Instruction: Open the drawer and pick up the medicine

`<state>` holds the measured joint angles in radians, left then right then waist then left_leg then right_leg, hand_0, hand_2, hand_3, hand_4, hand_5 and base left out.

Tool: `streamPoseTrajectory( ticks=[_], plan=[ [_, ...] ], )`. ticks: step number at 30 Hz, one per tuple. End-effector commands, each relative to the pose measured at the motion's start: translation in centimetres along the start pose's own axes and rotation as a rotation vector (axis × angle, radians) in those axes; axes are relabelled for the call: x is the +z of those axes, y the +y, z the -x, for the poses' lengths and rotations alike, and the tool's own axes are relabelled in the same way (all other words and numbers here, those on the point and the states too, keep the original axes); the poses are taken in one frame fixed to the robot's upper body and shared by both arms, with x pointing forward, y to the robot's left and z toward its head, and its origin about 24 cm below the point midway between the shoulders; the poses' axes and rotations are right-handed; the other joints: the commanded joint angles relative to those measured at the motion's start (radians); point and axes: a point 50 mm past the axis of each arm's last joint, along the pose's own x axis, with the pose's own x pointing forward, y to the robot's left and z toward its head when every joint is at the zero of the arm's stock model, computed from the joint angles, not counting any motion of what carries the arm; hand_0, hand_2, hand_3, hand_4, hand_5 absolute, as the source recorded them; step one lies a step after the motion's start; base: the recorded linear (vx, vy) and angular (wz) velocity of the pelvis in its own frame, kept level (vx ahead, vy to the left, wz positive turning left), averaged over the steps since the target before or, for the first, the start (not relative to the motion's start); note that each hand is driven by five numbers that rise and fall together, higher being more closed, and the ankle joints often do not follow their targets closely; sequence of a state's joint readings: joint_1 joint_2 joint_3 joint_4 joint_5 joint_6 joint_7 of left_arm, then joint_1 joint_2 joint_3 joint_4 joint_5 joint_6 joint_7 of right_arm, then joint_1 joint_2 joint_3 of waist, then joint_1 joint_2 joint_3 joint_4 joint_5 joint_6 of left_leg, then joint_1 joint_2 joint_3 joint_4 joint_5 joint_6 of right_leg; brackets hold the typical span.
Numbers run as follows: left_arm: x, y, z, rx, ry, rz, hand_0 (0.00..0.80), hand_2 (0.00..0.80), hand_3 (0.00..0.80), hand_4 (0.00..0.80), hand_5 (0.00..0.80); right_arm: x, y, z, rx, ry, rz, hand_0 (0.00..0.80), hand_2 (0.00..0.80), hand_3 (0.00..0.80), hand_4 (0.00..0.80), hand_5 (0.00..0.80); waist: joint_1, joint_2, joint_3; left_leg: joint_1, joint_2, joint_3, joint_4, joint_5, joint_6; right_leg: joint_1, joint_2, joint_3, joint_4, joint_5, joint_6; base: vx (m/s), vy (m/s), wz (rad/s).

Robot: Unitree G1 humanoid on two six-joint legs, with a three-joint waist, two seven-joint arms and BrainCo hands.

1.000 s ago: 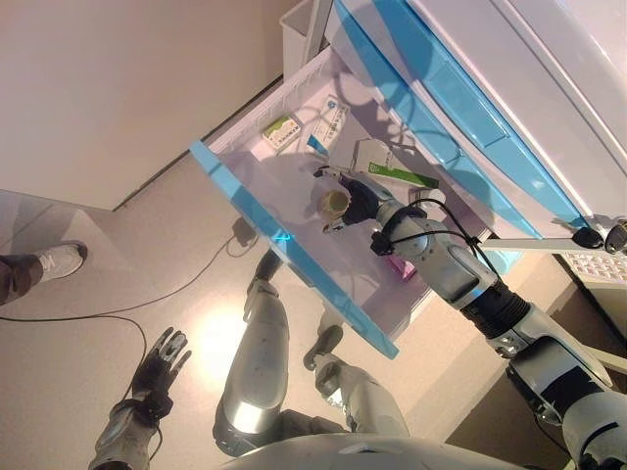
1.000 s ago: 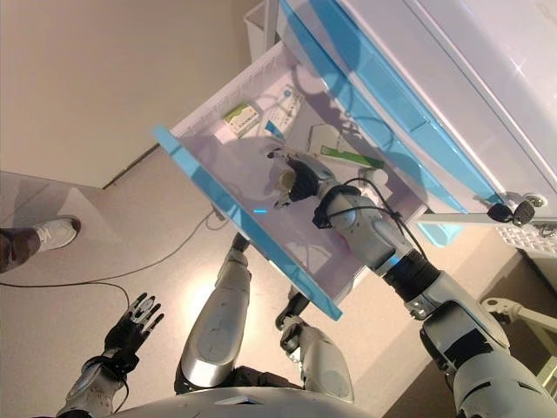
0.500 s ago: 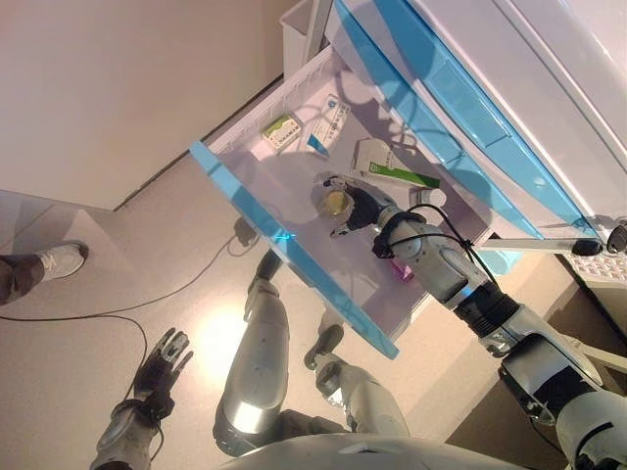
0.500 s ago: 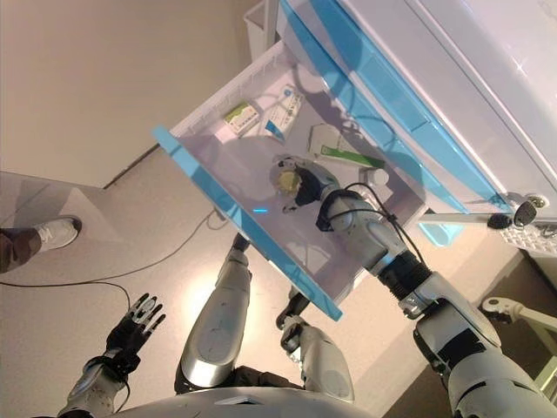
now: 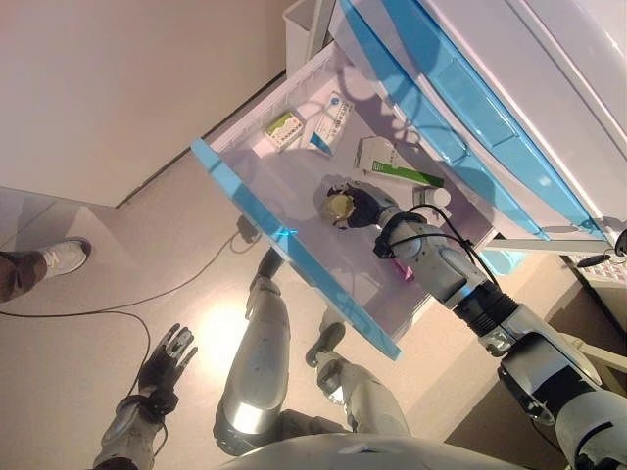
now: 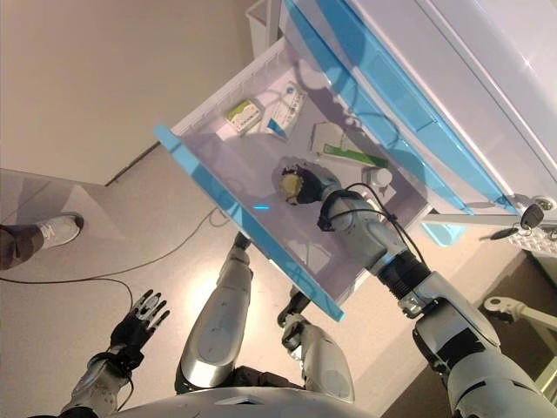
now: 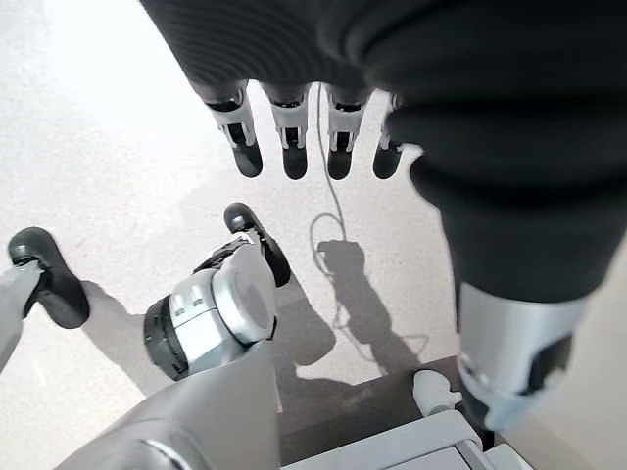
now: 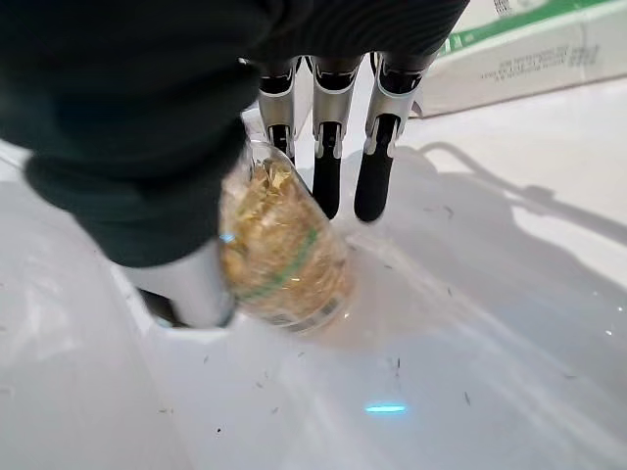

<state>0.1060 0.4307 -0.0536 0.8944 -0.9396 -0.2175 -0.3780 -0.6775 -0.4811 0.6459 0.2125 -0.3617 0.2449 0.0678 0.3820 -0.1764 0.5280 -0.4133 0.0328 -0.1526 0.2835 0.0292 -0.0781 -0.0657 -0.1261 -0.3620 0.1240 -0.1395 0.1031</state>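
Right hand point(image 8: 147, 147) now closed tighter, fingers point(image 8: 377, 171) wrapping medicine bottle point(image 8: 279, 250) mid-frame in open drawer point(image 5: 284, 240); loose thumb grip could drop it. Left hand point(image 5: 162, 367) idle, fingers spread.

the drawer point(image 5: 257, 208) is pulled out of the cabinet point(image 5: 509, 88) toward the robot. inside it, near the middle, the right hand point(image 5: 364, 207) wraps a small bottle point(image 5: 338, 206) resting on the drawer floor. behind the bottle lies a long box point(image 5: 390, 163), and further back toward the far corner lie two more boxes point(image 5: 331, 120) point(image 5: 284, 128) side by side. the left hand point(image 5: 165, 358) hangs low over the floor point(image 5: 118, 255), well apart from the drawer. a person's shoe point(image 5: 61, 258) stands on the floor at far left.
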Motion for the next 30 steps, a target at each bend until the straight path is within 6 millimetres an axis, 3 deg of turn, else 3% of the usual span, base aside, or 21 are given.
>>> streamPoseTrajectory(
  ticks=[1, 13, 20, 21, 26, 30],
  plan=[
    [-1.6, 0.2, 0.9, 0.010, 0.051, -0.011, 0.000, 0.000, 0.000, 0.000, 0.000, 1.7, -0.4, -0.2, -0.031, -0.087, 0.026, 0.800, 0.800, 0.800, 0.800, 0.800, -0.001, 0.030, -0.008, -0.003, -0.059, -0.022, 0.059, -0.113, 0.077, -0.097, -0.040, 0.035, 0.081, 0.115, 0.014, 0.000, 0.000, 0.00],
    [-1.5, 0.1, 0.9, 0.007, 0.044, -0.012, 0.000, 0.000, 0.000, 0.000, 0.000, 2.2, -0.6, -0.1, -0.040, -0.132, 0.030, 0.800, 0.800, 0.800, 0.800, 0.800, -0.005, 0.027, -0.008, -0.007, -0.055, -0.019, 0.060, -0.114, 0.078, -0.107, -0.036, 0.039, 0.085, 0.120, 0.016, 0.000, 0.000, 0.00],
    [-1.4, 0.2, 0.9, 0.017, 0.032, -0.016, 0.000, 0.000, 0.000, 0.000, 0.000, 5.4, -2.7, 1.1, -0.074, -0.333, 0.031, 0.800, 0.800, 0.800, 0.800, 0.800, -0.015, 0.016, -0.008, 0.033, -0.042, -0.011, 0.038, -0.116, 0.076, -0.087, -0.034, 0.051, 0.080, 0.125, 0.024, -0.011, -0.032, -0.02],
    [-1.3, 0.2, 0.9, 0.021, 0.024, -0.019, 0.000, 0.000, 0.000, 0.000, 0.000, 7.0, -3.8, 2.1, -0.095, -0.430, 0.024, 0.800, 0.800, 0.800, 0.800, 0.800, -0.021, 0.010, -0.008, 0.054, -0.037, -0.009, 0.028, -0.117, 0.074, -0.073, -0.034, 0.056, 0.074, 0.126, 0.028, -0.009, -0.055, -0.10],
    [-1.5, 0.2, 1.0, 0.034, 0.014, -0.025, 0.000, 0.000, 0.000, 0.000, 0.000, 11.0, -6.9, 6.0, -0.122, -0.686, -0.026, 0.800, 0.800, 0.800, 0.800, 0.800, -0.036, 0.001, -0.008, 0.138, -0.023, 0.001, -0.016, -0.112, 0.069, -0.015, -0.034, 0.075, 0.059, 0.125, 0.035, 0.004, -0.055, -0.14],
    [-2.0, 0.5, 1.4, 0.042, 0.028, -0.031, 0.000, 0.000, 0.000, 0.000, 0.000, 12.5, -8.3, 9.0, -0.079, -0.844, -0.044, 0.800, 0.800, 0.800, 0.800, 0.800, -0.053, 0.001, -0.040, 0.205, -0.013, 0.015, -0.058, -0.104, 0.067, 0.027, -0.036, 0.090, 0.041, 0.123, 0.036, 0.037, -0.028, -0.16]
  ],
)
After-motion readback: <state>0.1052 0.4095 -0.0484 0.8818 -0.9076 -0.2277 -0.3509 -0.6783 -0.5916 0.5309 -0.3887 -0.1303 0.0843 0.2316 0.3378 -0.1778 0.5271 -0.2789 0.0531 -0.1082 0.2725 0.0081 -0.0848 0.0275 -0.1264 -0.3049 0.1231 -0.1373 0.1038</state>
